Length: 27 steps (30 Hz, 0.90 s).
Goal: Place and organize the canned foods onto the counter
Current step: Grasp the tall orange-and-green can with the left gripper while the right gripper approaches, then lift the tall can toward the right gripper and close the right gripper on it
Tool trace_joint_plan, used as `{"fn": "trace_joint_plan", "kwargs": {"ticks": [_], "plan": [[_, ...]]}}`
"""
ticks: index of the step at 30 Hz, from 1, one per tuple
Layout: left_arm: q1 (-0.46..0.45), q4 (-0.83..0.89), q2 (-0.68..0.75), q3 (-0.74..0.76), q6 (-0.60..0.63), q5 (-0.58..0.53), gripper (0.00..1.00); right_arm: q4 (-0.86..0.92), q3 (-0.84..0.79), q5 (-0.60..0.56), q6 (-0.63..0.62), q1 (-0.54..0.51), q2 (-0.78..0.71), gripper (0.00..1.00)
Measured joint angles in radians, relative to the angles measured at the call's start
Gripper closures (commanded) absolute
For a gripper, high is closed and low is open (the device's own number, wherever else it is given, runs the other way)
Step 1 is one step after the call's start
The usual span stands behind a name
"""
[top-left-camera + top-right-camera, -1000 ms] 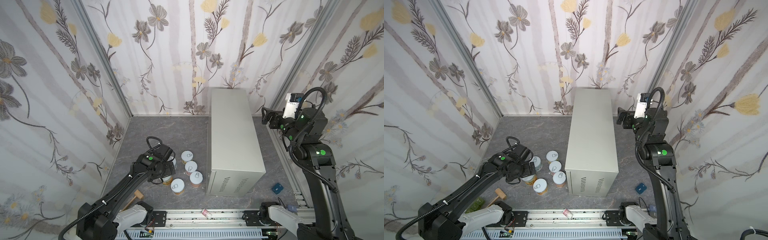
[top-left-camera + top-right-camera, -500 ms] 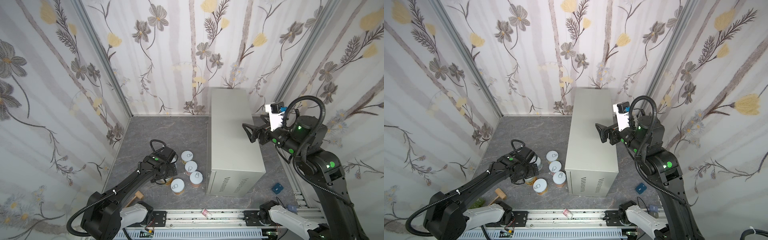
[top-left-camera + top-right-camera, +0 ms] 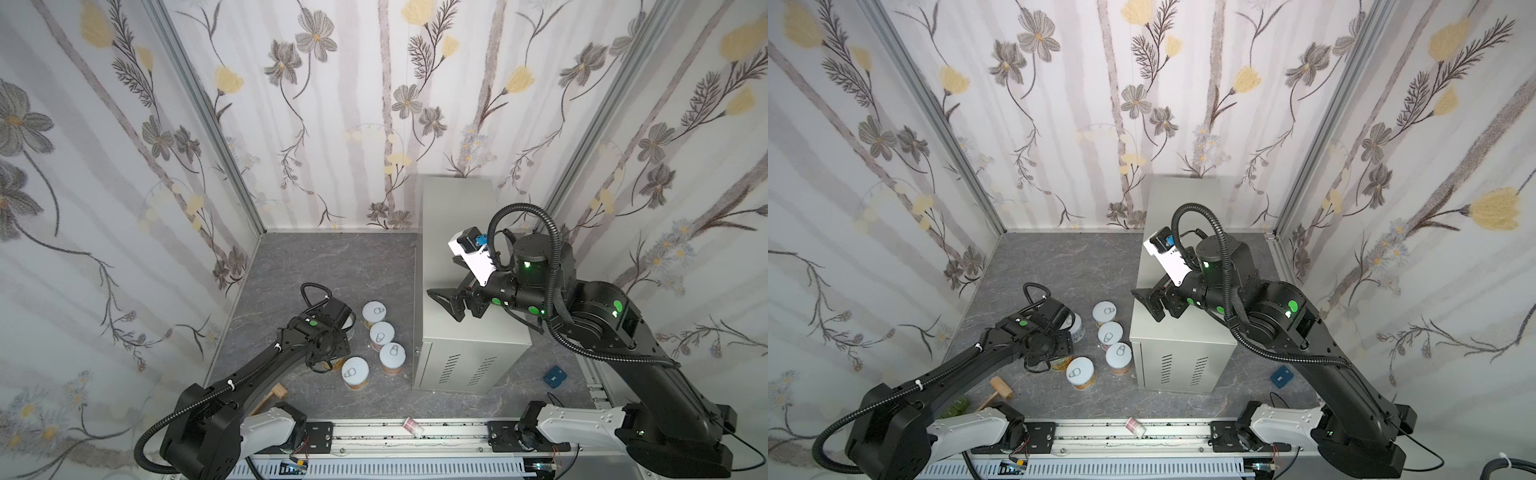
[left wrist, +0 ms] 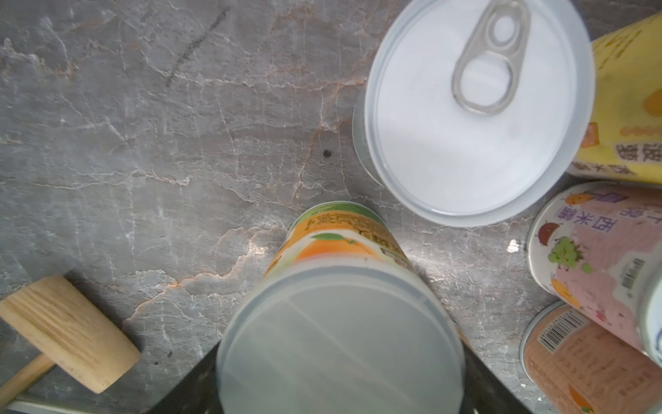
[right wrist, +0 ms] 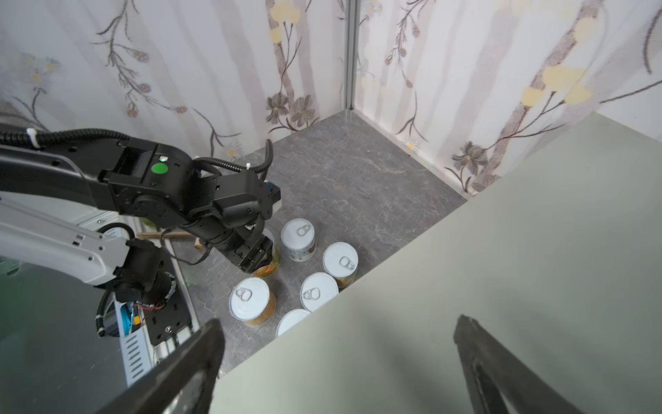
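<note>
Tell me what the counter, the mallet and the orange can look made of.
Counter: painted sheet metal, probably; matte grey, punched louvres. Mallet: bare pale wood, grain visible. Orange can: glossy printed label; body underneath unclear, lid frosted, maybe plastic.

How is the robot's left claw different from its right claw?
The left claw is low by the floor; the right claw hangs above the grey counter. The left claw is closing on the orange can; the right claw is wide open and holds nothing. Both claws are black.
</note>
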<state>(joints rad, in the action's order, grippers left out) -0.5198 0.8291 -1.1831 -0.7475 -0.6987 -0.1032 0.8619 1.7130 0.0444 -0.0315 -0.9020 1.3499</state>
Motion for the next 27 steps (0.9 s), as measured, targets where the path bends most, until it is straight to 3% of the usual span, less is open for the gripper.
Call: {"fn": "trace_joint_plan", "kwargs": {"ticks": [2,7,13,22,27], "plan": [[0.0,0.0,0.003,0.001,0.0,0.001,0.33,0.001,0.003,-0.01,-0.003,-0.018,0.01,0.0],[0.0,0.02,0.032,-0.003,0.0,0.002,0.55,0.0,0.006,-0.025,-0.019,-0.037,0.028,0.0],[0.0,0.105,0.076,-0.097,0.0,-0.032,0.75,-0.016,0.005,-0.01,-0.056,-0.052,0.047,0.0],[0.005,0.286,0.103,-0.354,0.124,-0.032,0.85,-0.065,-0.019,0.056,-0.179,-0.182,0.085,0.0],[0.015,0.369,0.111,-0.497,0.234,0.054,0.85,-0.09,-0.01,0.092,-0.229,-0.22,0.153,0.0]]}}
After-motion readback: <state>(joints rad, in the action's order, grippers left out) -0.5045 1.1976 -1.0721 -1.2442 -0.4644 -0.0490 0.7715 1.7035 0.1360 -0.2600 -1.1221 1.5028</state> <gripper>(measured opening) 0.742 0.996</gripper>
